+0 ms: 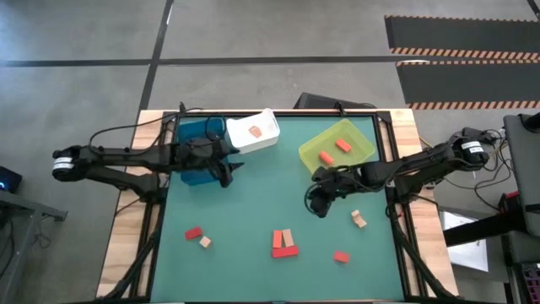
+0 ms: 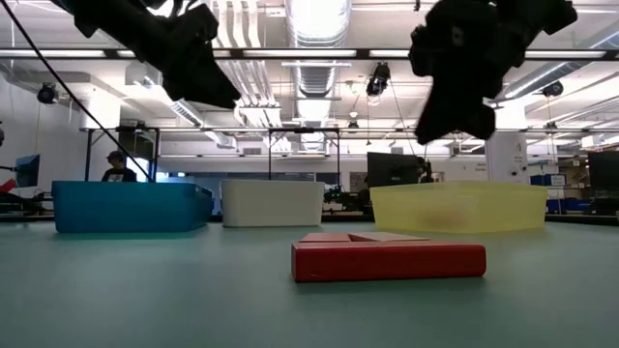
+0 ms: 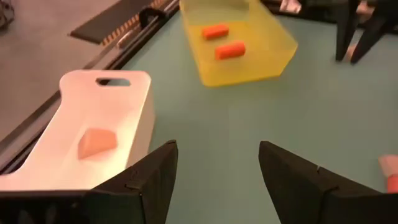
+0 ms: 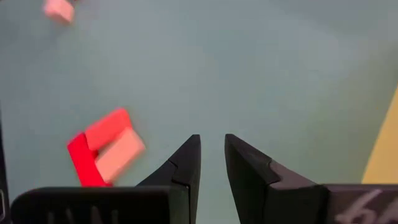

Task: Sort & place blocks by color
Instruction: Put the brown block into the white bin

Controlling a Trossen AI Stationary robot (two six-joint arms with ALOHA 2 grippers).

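Note:
My left gripper (image 1: pixel 228 175) (image 3: pixel 217 155) hangs open above the mat, next to the blue bin (image 1: pixel 196 139) and the white bin (image 1: pixel 253 132), which holds one pale orange block (image 3: pixel 96 142). My right gripper (image 1: pixel 321 205) (image 4: pixel 211 143) hovers over the mat's middle right, near the yellow-green bin (image 1: pixel 359 152). Its fingers are a narrow gap apart with nothing between them. That bin holds two orange blocks (image 1: pixel 326 158) (image 1: pixel 343 145). On the mat lie a red L-shaped group with a tan block (image 1: pixel 284 243) (image 4: pixel 102 152), a red block (image 1: pixel 194 232), tan blocks (image 1: pixel 205 241) (image 1: pixel 359 219) and a red-orange block (image 1: pixel 341 256).
The three bins stand along the mat's far edge (image 2: pixel 131 206) (image 2: pixel 273 203) (image 2: pixel 459 208). The loose blocks lie toward the near edge. A black frame (image 1: pixel 152 203) borders the green mat. A person (image 2: pixel 118 169) shows far back in the room.

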